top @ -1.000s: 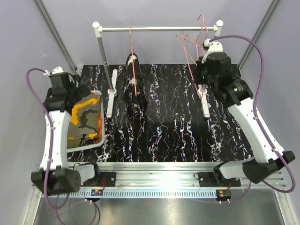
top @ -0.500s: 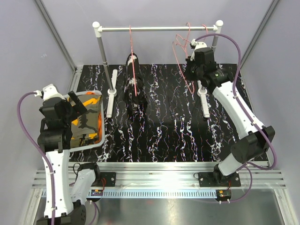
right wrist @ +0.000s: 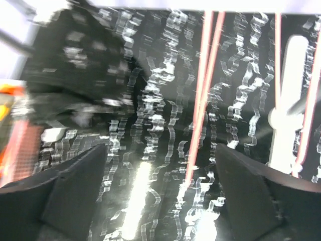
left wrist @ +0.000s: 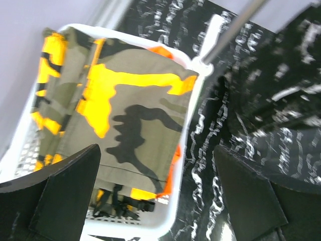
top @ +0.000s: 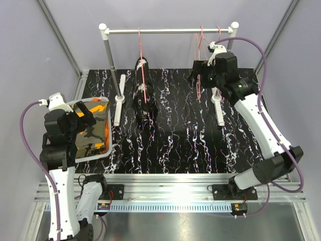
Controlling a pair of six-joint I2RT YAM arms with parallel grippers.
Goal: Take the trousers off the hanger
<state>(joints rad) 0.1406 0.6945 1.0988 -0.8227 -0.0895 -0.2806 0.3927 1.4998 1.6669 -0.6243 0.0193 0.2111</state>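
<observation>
- Black marbled tabletop (top: 175, 135) fills the overhead view, with a rail (top: 170, 30) standing across its far edge.
- The black speckled trousers (top: 145, 98) hang from a pink hanger (top: 141, 55) on that rail, over the far part of the top and left of its middle.
- A white basket (top: 93, 157) sits at the left edge. It holds the olive trousers (top: 93, 130) with their yellow-orange patch. The orange trousers (top: 99, 106) peek out at its far end.
- My left claw (top: 86, 116) hovers above the basket. My right claw (top: 196, 76) is up near the far right corner, at the empty hangers (top: 200, 45) on the rail.
- From my left wrist I look down into the basket (left wrist: 130, 229). The olive trousers (left wrist: 135, 110) lie folded on top, and the orange trousers (left wrist: 161, 50) show at the edges beneath them.
- My left claw (left wrist: 155, 150) is spread wide, its fingers (left wrist: 65, 191) apart and gripping nothing.
- From my right wrist, my right claw (right wrist: 160, 148) is likewise spread, with its fingers (right wrist: 246, 191) far apart.
- The thin pink wires of the empty hangers (right wrist: 203, 100) run down through the gap, nearer my right-hand finger, and are not pinched.
- The black speckled trousers (right wrist: 75, 55) are a blurred dark mass at the upper left, and a white rack foot (right wrist: 291, 75) lies on the tabletop (right wrist: 160, 75) at the right.
</observation>
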